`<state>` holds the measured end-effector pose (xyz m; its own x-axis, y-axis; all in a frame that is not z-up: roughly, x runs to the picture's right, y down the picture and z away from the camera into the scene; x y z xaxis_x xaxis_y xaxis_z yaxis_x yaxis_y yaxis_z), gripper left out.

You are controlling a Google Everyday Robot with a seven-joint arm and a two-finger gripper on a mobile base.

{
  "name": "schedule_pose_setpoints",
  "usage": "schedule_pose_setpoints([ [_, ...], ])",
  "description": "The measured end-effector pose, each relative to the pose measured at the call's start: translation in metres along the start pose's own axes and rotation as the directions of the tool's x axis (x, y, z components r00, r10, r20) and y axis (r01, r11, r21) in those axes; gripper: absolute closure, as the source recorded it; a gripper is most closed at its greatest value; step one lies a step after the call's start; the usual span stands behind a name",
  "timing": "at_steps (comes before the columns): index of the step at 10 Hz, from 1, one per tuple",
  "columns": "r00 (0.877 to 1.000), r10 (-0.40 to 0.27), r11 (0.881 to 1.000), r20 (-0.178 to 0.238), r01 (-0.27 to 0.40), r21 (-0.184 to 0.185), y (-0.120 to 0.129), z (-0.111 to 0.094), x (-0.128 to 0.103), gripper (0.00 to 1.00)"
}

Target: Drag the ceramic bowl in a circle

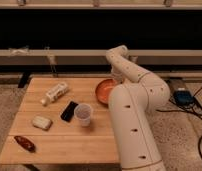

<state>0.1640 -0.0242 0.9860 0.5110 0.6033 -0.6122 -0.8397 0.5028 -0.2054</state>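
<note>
We are looking down on a light wooden bench with the robot's white arm rising along its right side and filling much of the view there. The arm is bending over at the top and reaching down toward the far right part of the bench. The end effector is sitting at the right rim of the ceramic bowl, and we cannot tell whether it is open, closed or gripping the rim, nor whether it is touching the bowl at all.

The ceramic bowl is resting upright on the bench near its far right corner, glossy orange-red, with its right portion hidden behind the arm. Just in front of it and to its left, a white cup is standing upright, near the bowl but apart from it. A black flat item is lying just beside the cup on its left. Farther left, a white bottle is lying on its side at an angle. A pale packet is lying near the left edge, and a reddish-brown item is lying at the near left corner. Cables are trailing on the floor to the right.
</note>
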Motion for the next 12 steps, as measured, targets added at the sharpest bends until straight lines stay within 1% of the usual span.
schedule_pose_setpoints([
  [1,1.0,0.012,1.0,-0.013,-0.011,0.023,-0.012,0.002,0.012,1.0],
  [3,0.999,0.041,0.997,-0.033,-0.039,0.064,-0.038,0.003,0.045,1.0],
  [5,0.996,0.068,0.995,-0.058,-0.063,0.083,-0.05,0.002,0.079,1.0],
  [6,0.994,0.087,0.993,-0.066,-0.082,0.083,-0.048,-0.001,0.099,1.0],
  [7,0.992,0.101,0.993,-0.072,-0.095,0.076,-0.044,-0.004,0.112,1.0],
  [9,0.99,0.117,0.992,-0.075,-0.114,0.045,-0.025,-0.015,0.133,1.0],
  [10,0.991,0.111,0.994,-0.077,-0.11,0.015,-0.01,-0.02,0.138,1.0],
  [12,0.995,0.072,0.997,-0.075,-0.074,-0.033,0.02,-0.031,0.145,1.0],
])
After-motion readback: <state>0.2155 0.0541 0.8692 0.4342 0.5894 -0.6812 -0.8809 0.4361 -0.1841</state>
